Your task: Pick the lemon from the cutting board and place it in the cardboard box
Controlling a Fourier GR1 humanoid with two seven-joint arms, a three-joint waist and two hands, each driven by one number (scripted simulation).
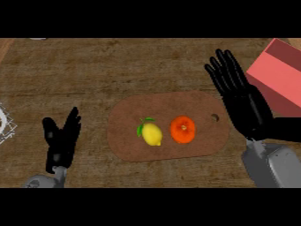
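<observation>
the right hand point(238, 90) hangs open, fingers straight, holding nothing, beside the cutting board point(205, 148)'s right edge. the lemon point(152, 133) lies to its lower left, mid-board, long axis running near to far, just beside an orange fruit point(183, 129). the left hand point(61, 139) rests open at the table point(81, 79)'s left. the right looks slightly nearer. the box point(284, 79) looks pink; no writing shows.

No readable text, labels, brands, numbers or signs are showing anywhere in the head view.
</observation>
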